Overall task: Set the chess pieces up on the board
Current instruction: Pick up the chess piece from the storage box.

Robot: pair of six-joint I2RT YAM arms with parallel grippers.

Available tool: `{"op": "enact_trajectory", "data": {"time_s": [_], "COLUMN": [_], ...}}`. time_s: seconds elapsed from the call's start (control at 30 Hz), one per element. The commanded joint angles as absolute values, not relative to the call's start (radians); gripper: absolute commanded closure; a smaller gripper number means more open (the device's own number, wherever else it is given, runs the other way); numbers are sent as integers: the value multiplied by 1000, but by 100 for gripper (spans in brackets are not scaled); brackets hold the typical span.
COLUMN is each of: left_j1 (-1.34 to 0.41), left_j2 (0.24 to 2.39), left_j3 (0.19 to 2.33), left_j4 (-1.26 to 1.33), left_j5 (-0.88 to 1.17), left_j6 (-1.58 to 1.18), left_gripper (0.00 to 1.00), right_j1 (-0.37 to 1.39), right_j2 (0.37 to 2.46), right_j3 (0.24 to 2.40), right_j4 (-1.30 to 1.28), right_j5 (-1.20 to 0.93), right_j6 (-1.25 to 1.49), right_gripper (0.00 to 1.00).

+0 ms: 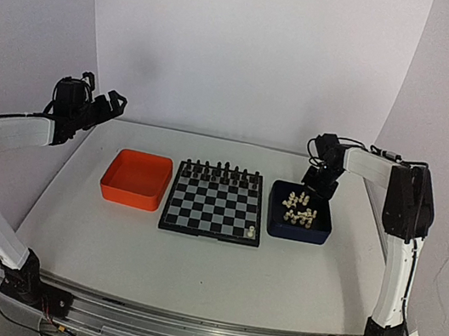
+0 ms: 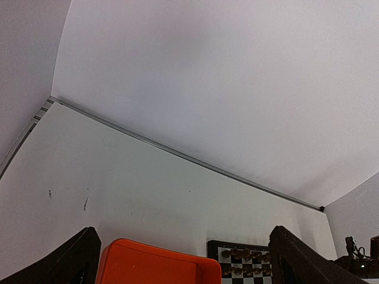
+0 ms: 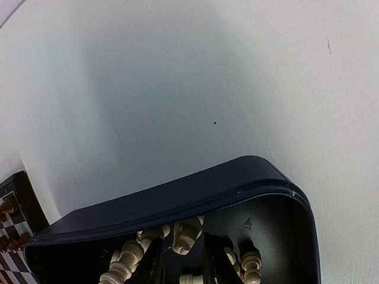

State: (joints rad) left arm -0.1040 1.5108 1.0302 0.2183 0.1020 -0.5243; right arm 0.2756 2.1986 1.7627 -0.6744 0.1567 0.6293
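Most of the cream chess pieces (image 1: 300,208) lie heaped in the blue tray (image 1: 317,235), right of centre in the overhead view. One white piece (image 1: 248,233) stands at the lower right corner of the board (image 1: 209,209), which sits mid-frame between that tray and the orange tray (image 1: 135,179) with black pieces (image 1: 220,170) along its upper edge. On my right wrist view the right gripper (image 3: 182,241) is closing among the cream pieces in the tray, while my left gripper (image 1: 106,103) hangs spread wide at upper left, well apart from everything.
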Motion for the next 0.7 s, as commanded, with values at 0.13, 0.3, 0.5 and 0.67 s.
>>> {"op": "enact_trajectory", "data": {"time_s": [0.13,0.3,0.5,0.67], "left_j1": [-107,-107,-106,-107], "left_j2": [1475,1473,1470,1461], "left_j3": [1050,1049,1045,1037], "left_j4": [236,235,234,235], "left_j5": [92,92,91,84], "left_j6": [-520,-520,-522,-522], "left_gripper": [0,0,0,0], "right_j1": [280,281,281,282], "right_j2": [2179,2186,2203,2205], "right_j3": [1738,1736,1755,1756], "right_j4": [-666,-658,-643,-644], "right_j5": [147,142,134,139], "right_j6": [653,656,655,644], "right_gripper": [81,81,88,93]}}
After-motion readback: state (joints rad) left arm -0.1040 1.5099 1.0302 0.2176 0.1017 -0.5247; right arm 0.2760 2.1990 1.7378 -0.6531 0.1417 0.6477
